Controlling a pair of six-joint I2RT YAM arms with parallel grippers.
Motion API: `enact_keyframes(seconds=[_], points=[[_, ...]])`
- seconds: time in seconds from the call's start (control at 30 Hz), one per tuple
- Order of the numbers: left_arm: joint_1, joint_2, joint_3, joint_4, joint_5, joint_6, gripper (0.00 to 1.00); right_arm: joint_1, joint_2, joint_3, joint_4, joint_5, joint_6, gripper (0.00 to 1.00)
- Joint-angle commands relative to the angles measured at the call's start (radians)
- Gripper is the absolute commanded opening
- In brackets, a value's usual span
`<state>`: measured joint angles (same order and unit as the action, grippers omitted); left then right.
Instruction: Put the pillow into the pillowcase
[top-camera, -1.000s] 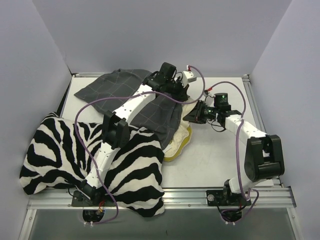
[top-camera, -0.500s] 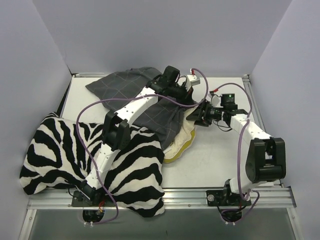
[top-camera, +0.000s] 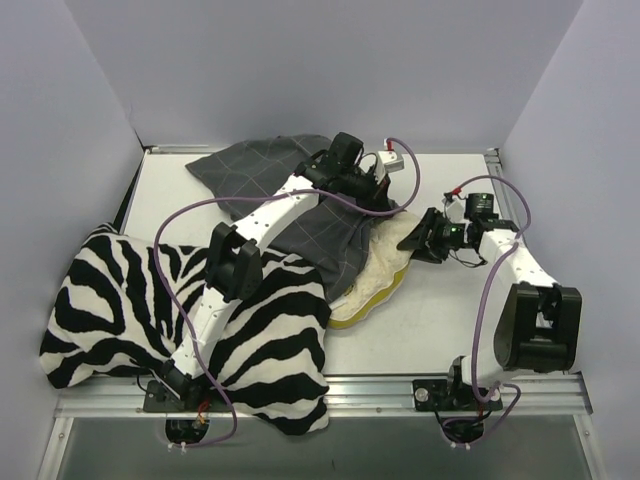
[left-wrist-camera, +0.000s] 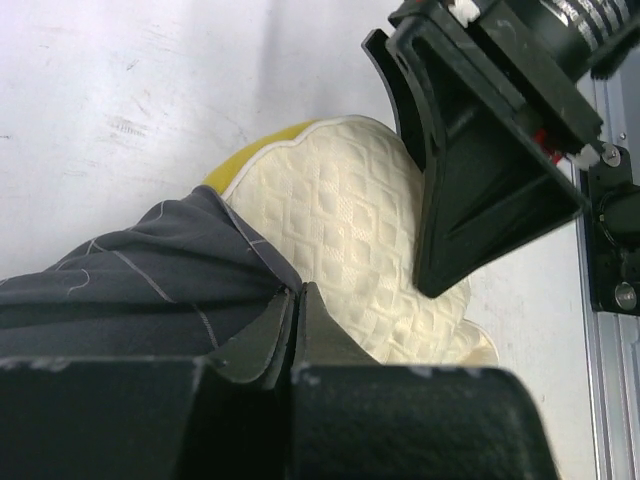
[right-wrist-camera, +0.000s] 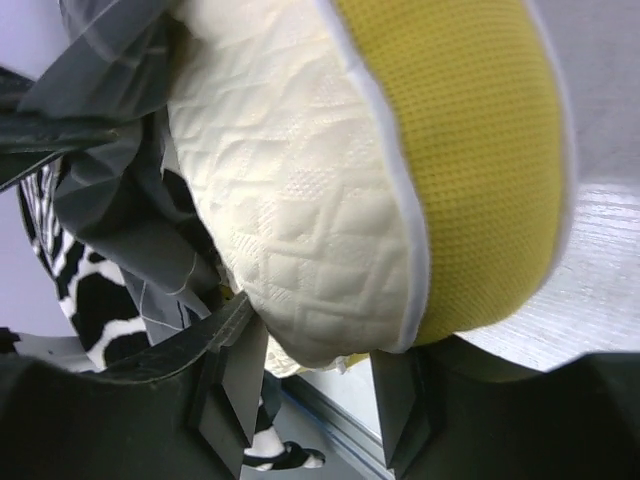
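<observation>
The dark grey checked pillowcase (top-camera: 250, 165) lies at the back of the table, partly drawn over the white quilted pillow (top-camera: 375, 275). The pillow's yellow side (right-wrist-camera: 470, 150) and one end stick out of it. My left gripper (top-camera: 378, 200) is shut on the pillowcase's edge (left-wrist-camera: 130, 290), right above the pillow (left-wrist-camera: 350, 230). My right gripper (top-camera: 412, 240) is open at the pillow's exposed end. In the right wrist view its fingers (right-wrist-camera: 315, 350) stand apart, with the pillow's corner (right-wrist-camera: 300, 200) just in front of them.
A large zebra-striped cushion (top-camera: 150, 310) fills the near left of the table (top-camera: 440, 320), and the left arm reaches over it. Purple walls close in the back and both sides. A metal rail (top-camera: 400, 385) runs along the near edge.
My right gripper has opened and drawn back to the right. The pillow's free end has slid right, and my left gripper has carried the pillowcase edge slightly right.
</observation>
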<state>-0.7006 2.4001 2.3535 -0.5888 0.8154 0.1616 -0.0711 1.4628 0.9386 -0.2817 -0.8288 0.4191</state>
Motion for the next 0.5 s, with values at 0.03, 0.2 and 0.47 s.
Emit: enact_keyframes(seconds=[0.03, 0.2, 0.47], points=[[-0.016, -0.082, 0.049, -0.037, 0.057, 0.015, 0.0, -0.064, 0.002, 0.017, -0.031, -0.267, -0.032, 0.42], [-0.004, -0.058, 0.072, -0.039, 0.038, 0.013, 0.0, -0.093, -0.024, 0.149, -0.412, -0.385, -0.326, 0.6], [0.007, -0.027, 0.125, -0.034, 0.051, -0.011, 0.0, -0.225, -0.004, 0.164, -0.57, 0.037, -0.438, 0.64]])
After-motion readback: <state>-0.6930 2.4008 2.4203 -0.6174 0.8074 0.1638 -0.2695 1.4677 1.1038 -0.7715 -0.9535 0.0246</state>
